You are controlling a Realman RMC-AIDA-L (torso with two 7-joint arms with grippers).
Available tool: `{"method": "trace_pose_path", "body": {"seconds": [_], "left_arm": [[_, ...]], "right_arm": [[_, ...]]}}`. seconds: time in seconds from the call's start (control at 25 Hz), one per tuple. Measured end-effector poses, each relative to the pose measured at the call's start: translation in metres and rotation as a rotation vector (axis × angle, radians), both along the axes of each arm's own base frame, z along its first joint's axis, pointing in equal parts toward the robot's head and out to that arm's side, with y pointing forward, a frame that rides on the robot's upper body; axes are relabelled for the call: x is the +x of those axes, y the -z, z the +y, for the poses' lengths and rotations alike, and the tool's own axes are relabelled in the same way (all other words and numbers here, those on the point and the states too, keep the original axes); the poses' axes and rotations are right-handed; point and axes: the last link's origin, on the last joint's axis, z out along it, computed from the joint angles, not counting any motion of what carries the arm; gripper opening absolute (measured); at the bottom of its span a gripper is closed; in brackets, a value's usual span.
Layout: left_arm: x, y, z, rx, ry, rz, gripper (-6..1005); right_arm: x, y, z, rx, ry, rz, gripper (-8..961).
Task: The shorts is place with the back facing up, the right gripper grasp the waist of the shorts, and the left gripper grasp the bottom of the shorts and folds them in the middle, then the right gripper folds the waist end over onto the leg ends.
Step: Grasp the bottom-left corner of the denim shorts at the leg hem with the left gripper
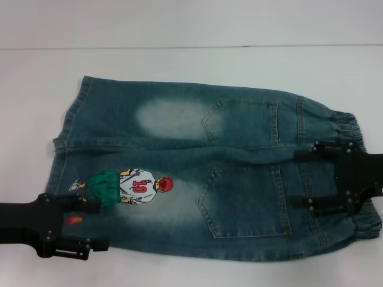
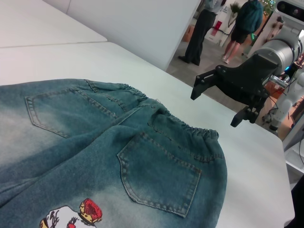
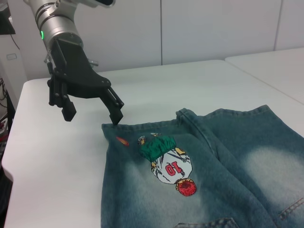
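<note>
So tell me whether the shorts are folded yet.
Spread flat: denim shorts show both back pockets, both legs and the whole waistband.

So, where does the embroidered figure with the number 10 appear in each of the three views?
Head view: the embroidered figure lies on the near leg of the shorts, by the open left gripper.
Left wrist view: only its red head and part of its white shirt show, at the lower edge.
Right wrist view: it is near the centre, beside the left gripper.
Shared landmark: the red head.

Faded denim shorts [image 1: 209, 173], matt white table [image 1: 179, 66]
</note>
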Motion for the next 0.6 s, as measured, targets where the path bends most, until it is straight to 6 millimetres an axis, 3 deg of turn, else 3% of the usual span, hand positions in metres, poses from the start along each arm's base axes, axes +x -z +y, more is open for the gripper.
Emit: {"method": "trace_pose_path", "body": {"seconds": [0.6], "left_arm": [[-0.0002,0.0018,0.0002,-0.006,-0.002,0.007,935]], "right_arm": [[0.0002,-0.0010,0.0002,0.008,-0.006,0.000,916]]}}
